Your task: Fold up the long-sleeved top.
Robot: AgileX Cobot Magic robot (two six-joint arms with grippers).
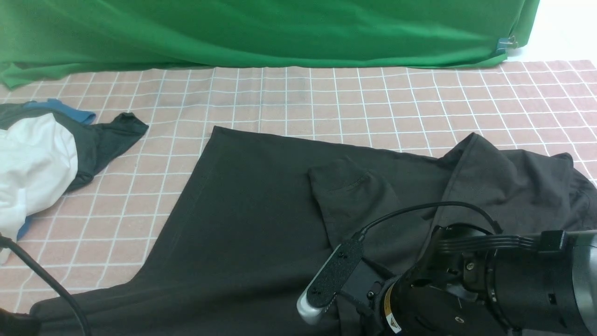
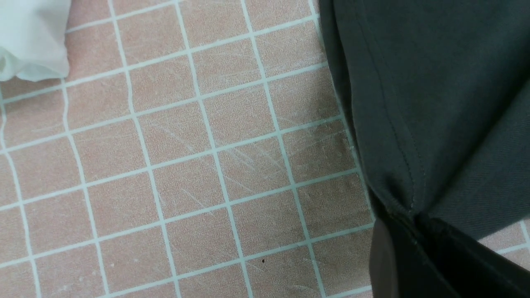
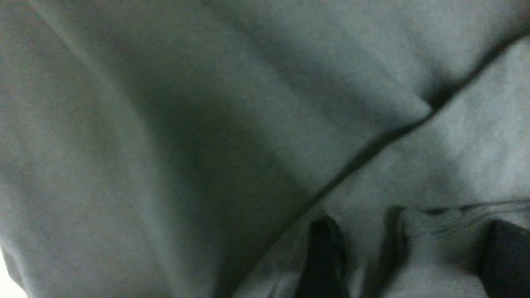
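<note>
The long-sleeved top [image 1: 252,210] is a big dark charcoal garment spread across the pink checked tablecloth [image 1: 326,98]. One sleeve [image 1: 354,200] lies folded back over its body, and its right part [image 1: 513,177] is bunched. My right arm [image 1: 466,289] hangs low over the top near the front edge, and its own body hides the jaws in the front view. In the right wrist view my right gripper [image 3: 414,252] stands open, with a ribbed cuff [image 3: 439,236] between its fingers. My left gripper [image 2: 414,221] is shut on the top's stitched hem [image 2: 397,165].
A white garment [image 1: 32,163] and a smaller dark cloth with blue trim [image 1: 107,140] lie in a heap at the far left. The white one [image 2: 33,37] also shows in the left wrist view. A green backdrop [image 1: 261,32] hangs along the back edge.
</note>
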